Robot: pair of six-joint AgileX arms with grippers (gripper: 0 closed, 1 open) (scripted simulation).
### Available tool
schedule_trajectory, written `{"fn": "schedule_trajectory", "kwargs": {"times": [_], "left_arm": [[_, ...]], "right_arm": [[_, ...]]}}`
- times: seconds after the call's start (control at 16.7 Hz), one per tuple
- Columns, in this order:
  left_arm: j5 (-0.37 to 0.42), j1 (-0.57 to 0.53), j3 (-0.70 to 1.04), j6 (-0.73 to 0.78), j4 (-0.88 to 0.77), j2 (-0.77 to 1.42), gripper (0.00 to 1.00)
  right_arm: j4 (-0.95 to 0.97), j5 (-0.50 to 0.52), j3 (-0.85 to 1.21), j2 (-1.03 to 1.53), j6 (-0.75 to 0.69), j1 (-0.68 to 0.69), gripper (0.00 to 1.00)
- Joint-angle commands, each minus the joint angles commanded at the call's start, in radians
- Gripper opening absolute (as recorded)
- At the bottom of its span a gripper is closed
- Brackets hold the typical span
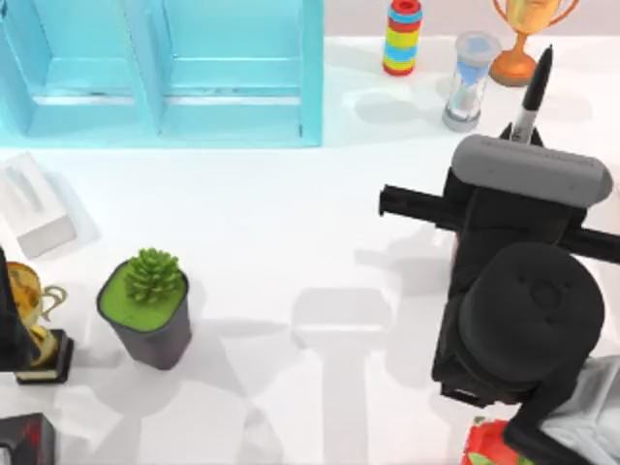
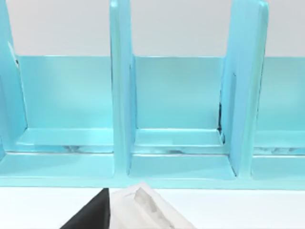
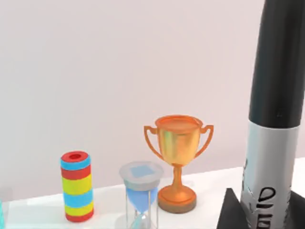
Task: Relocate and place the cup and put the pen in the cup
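Near the right edge of the desk (image 1: 291, 242), toward its far side, the pen (image 1: 532, 94) is being held by the right end effector (image 1: 518, 145), clenched on the barrel, long axis almost upright with the tip pointing up. The cup cannot be found, so which way it lies from the pen cannot be told. Open room is being left across the desk's middle. At the left edge the left arm is parked; its grip cannot be told.
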Motion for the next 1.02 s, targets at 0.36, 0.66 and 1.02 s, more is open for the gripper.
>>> {"fn": "schedule_trajectory", "kwargs": {"times": [0.36,0.66,1.02], "left_arm": [[0.0,0.0,0.0,0.0,0.0,0.0,1.0],[0.0,0.0,0.0,0.0,0.0,0.0,1.0],[0.0,0.0,0.0,0.0,0.0,0.0,1.0]], "right_arm": [[0.001,-0.026,0.008,0.023,0.01,-0.029,0.0],[0.008,-0.067,0.02,0.052,0.028,-0.071,0.0],[0.016,-0.118,0.032,0.09,0.047,-0.12,0.0]]}}
